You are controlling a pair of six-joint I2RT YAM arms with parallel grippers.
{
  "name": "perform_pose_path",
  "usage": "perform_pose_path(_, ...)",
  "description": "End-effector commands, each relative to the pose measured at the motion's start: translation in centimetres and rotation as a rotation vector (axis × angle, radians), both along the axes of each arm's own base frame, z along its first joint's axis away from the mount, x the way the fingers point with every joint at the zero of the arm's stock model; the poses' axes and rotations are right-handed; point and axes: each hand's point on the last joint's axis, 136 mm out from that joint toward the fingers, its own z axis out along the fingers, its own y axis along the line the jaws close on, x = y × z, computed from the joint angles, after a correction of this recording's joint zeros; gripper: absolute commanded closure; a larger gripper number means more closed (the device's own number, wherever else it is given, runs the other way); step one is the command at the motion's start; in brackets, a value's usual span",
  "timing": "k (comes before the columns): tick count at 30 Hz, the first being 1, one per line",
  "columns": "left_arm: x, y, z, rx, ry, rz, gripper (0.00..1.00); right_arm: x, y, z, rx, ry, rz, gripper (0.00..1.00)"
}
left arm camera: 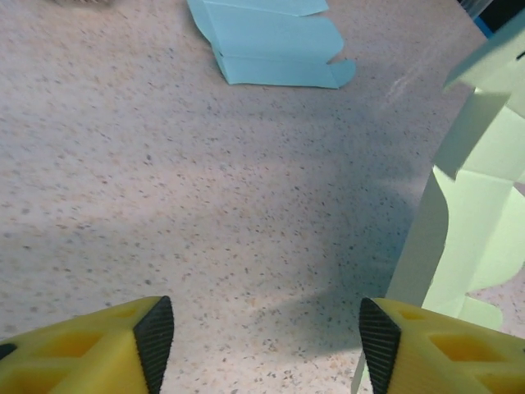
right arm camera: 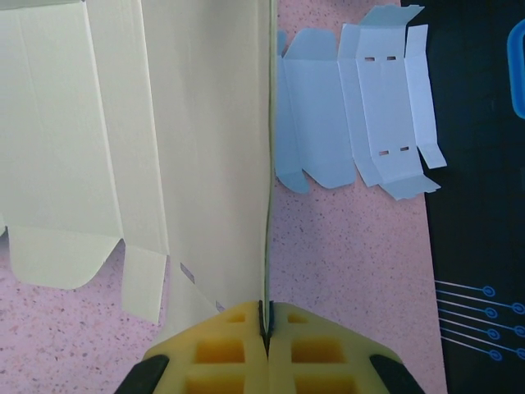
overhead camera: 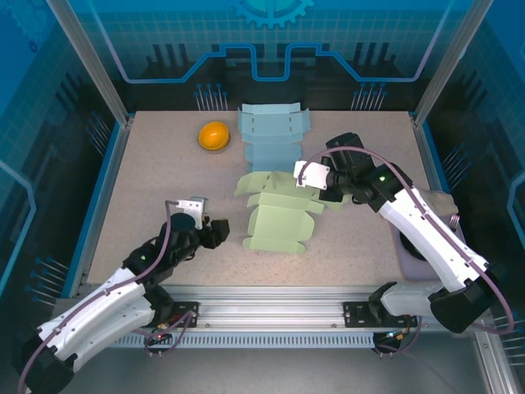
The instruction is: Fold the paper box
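Observation:
A pale green paper box (overhead camera: 279,215), a partly folded flat blank, lies at the table's centre. My right gripper (overhead camera: 316,185) is shut on its right edge. The right wrist view shows the thin green sheet (right arm camera: 197,148) standing on edge, pinched between the closed yellow fingers of the right gripper (right arm camera: 265,316). My left gripper (overhead camera: 215,232) is in the air just left of the box, open, with bare table between its fingers. In the left wrist view, the left gripper (left arm camera: 267,341) has the green box (left arm camera: 476,205) rising beside its right finger (left arm camera: 379,345).
A light blue flat box blank (overhead camera: 273,135) lies behind the green one, and it also shows as the blue blank (left arm camera: 271,41) and the blue blank (right arm camera: 361,107). An orange round object (overhead camera: 213,135) sits at the back left. A dark panel (right arm camera: 480,205) borders the table.

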Motion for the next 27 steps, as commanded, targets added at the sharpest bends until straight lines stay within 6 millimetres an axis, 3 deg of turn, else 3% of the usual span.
perform_pose_path(1,1.1,-2.1,3.0,-0.171,-0.103,-0.039,0.32,-0.1,0.5,0.3,0.071,0.018,-0.007,1.00)
perform_pose_path(10,2.5,-0.9,2.7,-0.292,-0.068,0.005,0.30,-0.7,1.3,0.2,0.108,0.052,0.033,1.00)
perform_pose_path(16,2.2,-2.7,3.5,-0.355,-0.071,-0.093,0.29,-1.0,1.7,0.4,0.136,0.065,0.038,1.00)
perform_pose_path(27,2.0,-4.2,3.5,-0.399,-0.053,-0.168,0.27,-1.5,2.6,1.3,0.199,0.078,0.069,1.00)
